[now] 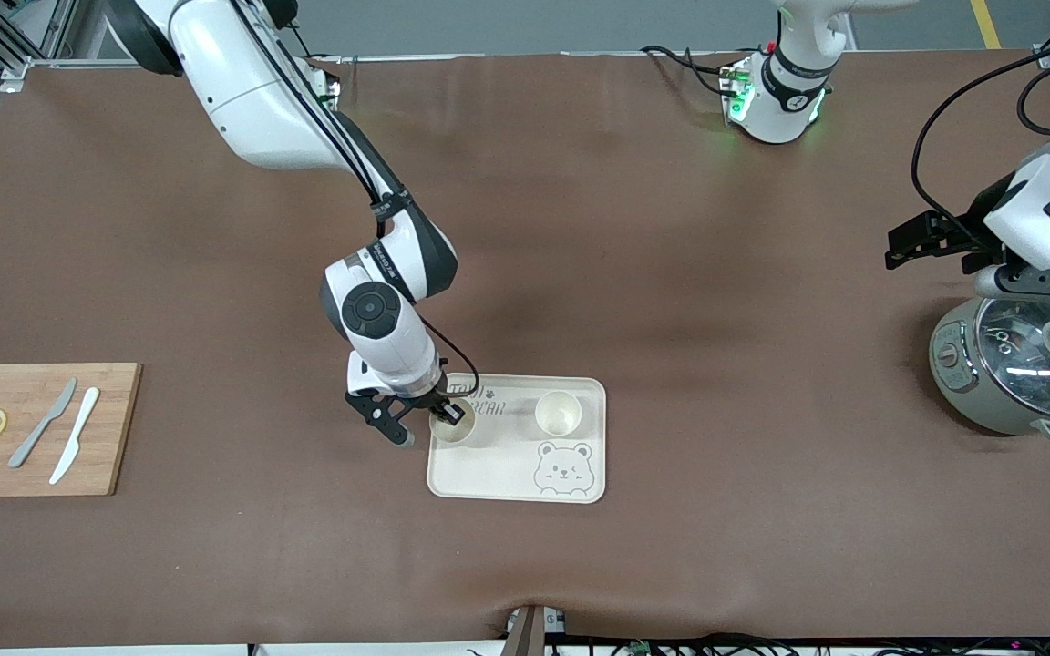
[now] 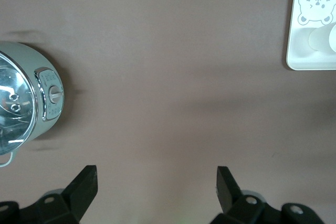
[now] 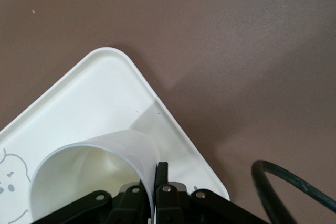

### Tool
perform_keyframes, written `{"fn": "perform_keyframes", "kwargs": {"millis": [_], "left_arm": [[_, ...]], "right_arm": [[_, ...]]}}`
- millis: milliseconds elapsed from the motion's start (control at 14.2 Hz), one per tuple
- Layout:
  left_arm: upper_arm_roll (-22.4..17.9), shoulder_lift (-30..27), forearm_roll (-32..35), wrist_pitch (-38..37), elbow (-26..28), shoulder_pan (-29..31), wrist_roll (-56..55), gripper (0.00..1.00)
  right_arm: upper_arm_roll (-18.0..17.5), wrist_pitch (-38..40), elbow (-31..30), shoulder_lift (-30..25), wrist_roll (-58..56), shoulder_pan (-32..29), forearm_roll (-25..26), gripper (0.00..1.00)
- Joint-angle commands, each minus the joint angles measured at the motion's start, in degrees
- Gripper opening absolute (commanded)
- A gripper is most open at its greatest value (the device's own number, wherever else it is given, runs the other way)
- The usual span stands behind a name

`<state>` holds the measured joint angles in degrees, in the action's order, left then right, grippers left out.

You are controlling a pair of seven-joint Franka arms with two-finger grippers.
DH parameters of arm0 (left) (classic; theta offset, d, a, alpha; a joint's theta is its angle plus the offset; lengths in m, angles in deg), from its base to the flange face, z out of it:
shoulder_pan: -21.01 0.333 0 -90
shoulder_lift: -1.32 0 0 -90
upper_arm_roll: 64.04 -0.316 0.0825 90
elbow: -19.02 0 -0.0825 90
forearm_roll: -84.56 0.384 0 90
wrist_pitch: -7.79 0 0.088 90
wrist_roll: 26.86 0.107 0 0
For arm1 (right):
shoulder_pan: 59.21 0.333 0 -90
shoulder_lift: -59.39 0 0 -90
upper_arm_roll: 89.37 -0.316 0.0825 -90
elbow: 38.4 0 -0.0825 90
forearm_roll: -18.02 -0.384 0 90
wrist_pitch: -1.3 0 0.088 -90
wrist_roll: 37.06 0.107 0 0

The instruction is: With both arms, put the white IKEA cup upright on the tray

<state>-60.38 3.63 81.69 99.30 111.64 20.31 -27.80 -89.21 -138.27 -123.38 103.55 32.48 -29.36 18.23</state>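
Note:
The cream tray [image 1: 516, 460] with the bear drawing lies in the middle of the table, nearer the front camera. My right gripper [image 1: 446, 412] is shut on the rim of a white cup [image 1: 454, 428], one finger inside and one outside. That cup stands mouth up at the tray's corner toward the right arm's end. The right wrist view shows the cup wall [image 3: 94, 166] pinched by the right gripper [image 3: 154, 174] over the tray [image 3: 100, 93]. A second white cup [image 1: 558, 412] stands upright on the tray. My left gripper [image 1: 896, 248] waits open and empty [image 2: 156, 177] beside the pot.
A grey-green cooker pot with a glass lid [image 1: 1017, 364] stands at the left arm's end, also seen as the pot [image 2: 21, 98] in the left wrist view. A wooden cutting board [image 1: 33, 428] with two knives and lemon slices lies at the right arm's end.

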Motion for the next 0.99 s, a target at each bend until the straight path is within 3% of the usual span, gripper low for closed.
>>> {"fn": "perform_keyframes", "kwargs": {"millis": [0,423,493,634,704,915], "left_arm": [[-1.20,-2.58,-1.26,1.48,2.65,-0.97,1.11,1.00],[-1.99,-3.19,1.80,3.85,3.62,-0.97,3.31,1.00],[-1.99,-3.71,2.34,5.69,4.93,-0.97,3.31,1.00],[-2.17,-4.16,2.34,7.72,6.17,-0.80,3.66,1.00],[-2.69,-4.07,2.34,7.90,6.08,-0.80,4.53,1.00],[-2.44,-3.72,2.43,8.78,6.00,1.65,6.12,1.00]], "right_arm": [[0.81,-1.40,1.83,2.23,2.17,0.83,1.19,0.00],[0.81,-1.75,1.83,2.59,2.44,1.00,1.20,0.01],[0.81,-1.75,1.83,2.59,2.44,1.00,1.28,0.18],[0.81,-1.75,1.83,2.59,2.44,0.91,1.46,0.94],[0.81,-1.75,1.83,2.59,2.53,0.91,1.46,1.00],[0.81,-1.66,1.75,2.33,2.44,1.00,1.55,1.00]]}}
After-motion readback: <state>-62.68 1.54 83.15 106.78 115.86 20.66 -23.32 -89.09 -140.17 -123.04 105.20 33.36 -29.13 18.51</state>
